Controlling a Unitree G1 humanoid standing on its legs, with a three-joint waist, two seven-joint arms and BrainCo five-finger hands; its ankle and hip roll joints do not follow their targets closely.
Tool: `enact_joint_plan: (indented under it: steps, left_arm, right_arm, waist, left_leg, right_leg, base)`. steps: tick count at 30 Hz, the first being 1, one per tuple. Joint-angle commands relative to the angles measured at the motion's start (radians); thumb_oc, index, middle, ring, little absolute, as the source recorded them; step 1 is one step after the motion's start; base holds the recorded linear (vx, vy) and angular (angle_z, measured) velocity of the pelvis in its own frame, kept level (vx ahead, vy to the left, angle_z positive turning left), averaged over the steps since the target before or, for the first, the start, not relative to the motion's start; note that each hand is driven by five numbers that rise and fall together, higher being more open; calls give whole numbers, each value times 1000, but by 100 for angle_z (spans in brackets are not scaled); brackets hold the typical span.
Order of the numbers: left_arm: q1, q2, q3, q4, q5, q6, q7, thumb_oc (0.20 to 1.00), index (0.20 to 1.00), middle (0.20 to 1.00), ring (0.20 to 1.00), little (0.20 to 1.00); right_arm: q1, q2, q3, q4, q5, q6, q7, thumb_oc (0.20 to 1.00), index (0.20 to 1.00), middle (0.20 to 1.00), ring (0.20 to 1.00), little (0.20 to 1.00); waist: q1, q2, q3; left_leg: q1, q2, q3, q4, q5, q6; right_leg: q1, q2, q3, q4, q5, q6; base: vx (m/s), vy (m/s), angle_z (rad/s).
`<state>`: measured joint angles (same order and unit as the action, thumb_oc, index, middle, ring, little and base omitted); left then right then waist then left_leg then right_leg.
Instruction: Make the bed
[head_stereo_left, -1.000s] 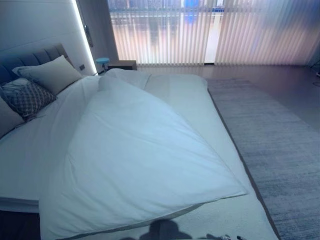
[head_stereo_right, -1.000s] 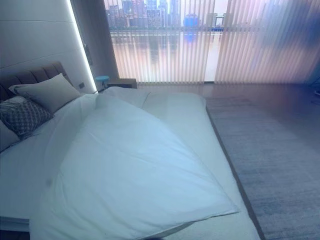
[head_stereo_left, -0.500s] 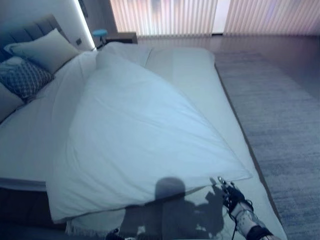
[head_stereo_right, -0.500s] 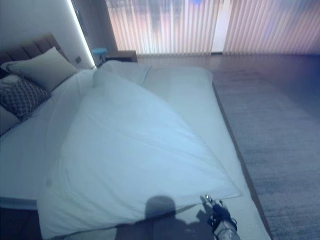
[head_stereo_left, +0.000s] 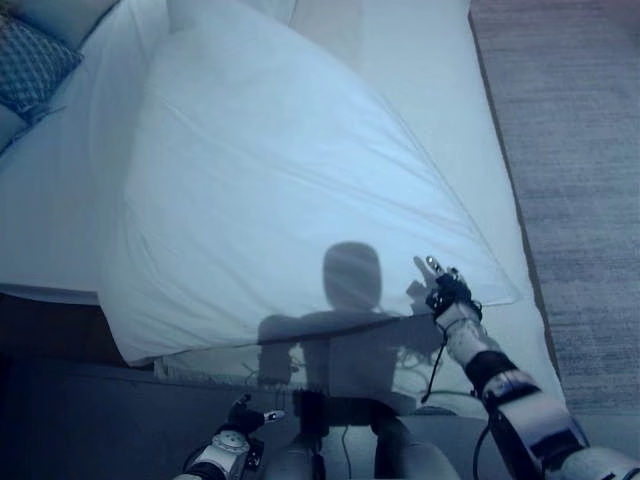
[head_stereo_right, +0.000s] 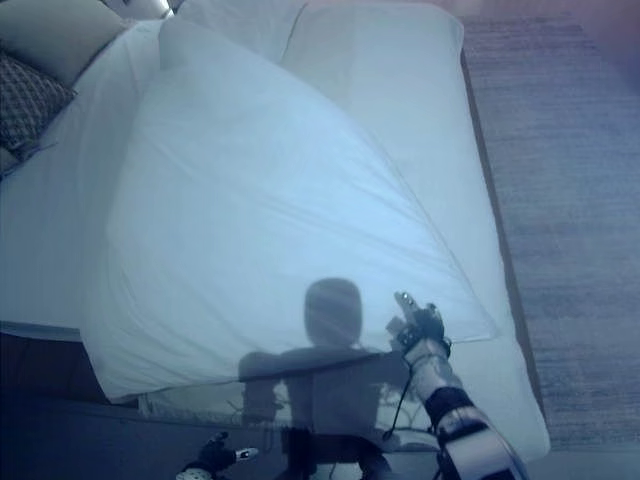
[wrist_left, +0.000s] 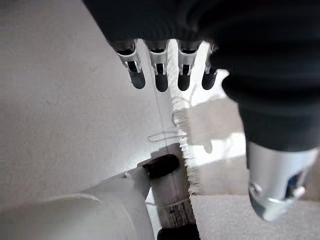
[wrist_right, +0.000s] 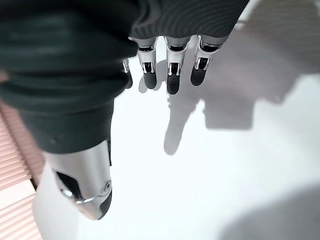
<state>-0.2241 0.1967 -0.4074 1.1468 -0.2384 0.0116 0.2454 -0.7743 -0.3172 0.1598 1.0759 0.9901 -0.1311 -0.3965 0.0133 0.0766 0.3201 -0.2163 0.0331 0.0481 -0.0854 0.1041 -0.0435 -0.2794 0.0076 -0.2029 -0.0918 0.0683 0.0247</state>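
Note:
A white duvet (head_stereo_left: 280, 170) lies askew across the bed, its near right corner (head_stereo_left: 500, 295) pointing towards the rug side. The bare white sheet (head_stereo_left: 420, 60) shows beyond it. My right hand (head_stereo_left: 447, 293) hovers at the duvet's near edge, just left of that corner. Its fingers (wrist_right: 172, 82) are straight and open above the white cloth and hold nothing. My left hand (head_stereo_left: 232, 440) hangs low in front of the bed's near side. Its fingers (wrist_left: 160, 75) are straight and open over the floor.
A patterned pillow (head_stereo_right: 25, 100) and a plain pillow (head_stereo_right: 50, 30) lie at the head of the bed on the far left. A grey rug (head_stereo_left: 580, 150) runs along the bed's right side. A fringed edge (wrist_left: 182, 125) hangs along the bed's near side by my left hand.
The camera has tipped down towards the bed's near side. My right hand has reached forward to the duvet's near right corner, and my left hand has come into sight low down.

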Motion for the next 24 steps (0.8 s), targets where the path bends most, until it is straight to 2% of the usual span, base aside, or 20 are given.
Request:
enact_joint_plan:
  steps: [1,5,10,14,18,24]
  left_arm:
    - [-44,12,-52,7,-39,-14,24,1000,1000,1000,1000,1000]
    - [-69,12,-89,-22,-42,-21,43,1000,1000,1000,1000,1000]
    - [-78,10,-115,-81,-57,-33,66,1000,1000,1000,1000,1000]
    - [-80,11,-124,-109,-73,-39,79,1000,1000,1000,1000,1000]
    - [-88,4,-131,-131,-94,-45,87,1000,1000,1000,1000,1000]
    - [-113,2,-138,-169,-116,-56,88,1000,1000,1000,1000,1000]
  right_arm:
    - [-165,-63,17,120,-101,28,-38,1000,1000,1000,1000,1000]
    - [-327,-139,30,284,-186,92,-64,1000,1000,1000,1000,1000]
    - [-434,-213,35,355,-229,114,-99,1000,1000,1000,1000,1000]
    - [-487,-251,34,369,-224,117,-117,1000,1000,1000,1000,1000]
    - [-537,-294,77,384,-285,135,-121,1000,1000,1000,1000,1000]
    - [-577,-328,164,388,-393,166,-69,1000,1000,1000,1000,1000]
  waist:
    - [22,-64,24]
    - [42,-54,71]
    - [57,-43,119]
    - [62,-38,147]
    - [69,-30,168]
    - [70,-23,185]
  left_leg:
    - [-49,-73,-27,-2,-3,-18]
    - [-109,-74,-43,-2,13,-26]
    - [-190,-79,-69,-2,35,-34]
    - [-245,-84,-83,-2,46,-38]
    - [-294,-91,-94,-2,58,-42]
    - [-326,-100,-109,-2,66,-42]
  right_leg:
    - [17,-24,29,29,22,67]
    - [-30,-22,11,22,37,68]
    - [-98,-22,-15,17,57,73]
    - [-143,-25,-32,17,68,77]
    - [-183,-30,-45,20,72,78]
    - [-213,-39,-50,32,68,76]
  base:
    - [-47,-22,10]
    - [-60,-29,18]
    - [-40,-26,23]
    - [-14,-14,21]
    - [8,-4,12]
    - [19,9,6]
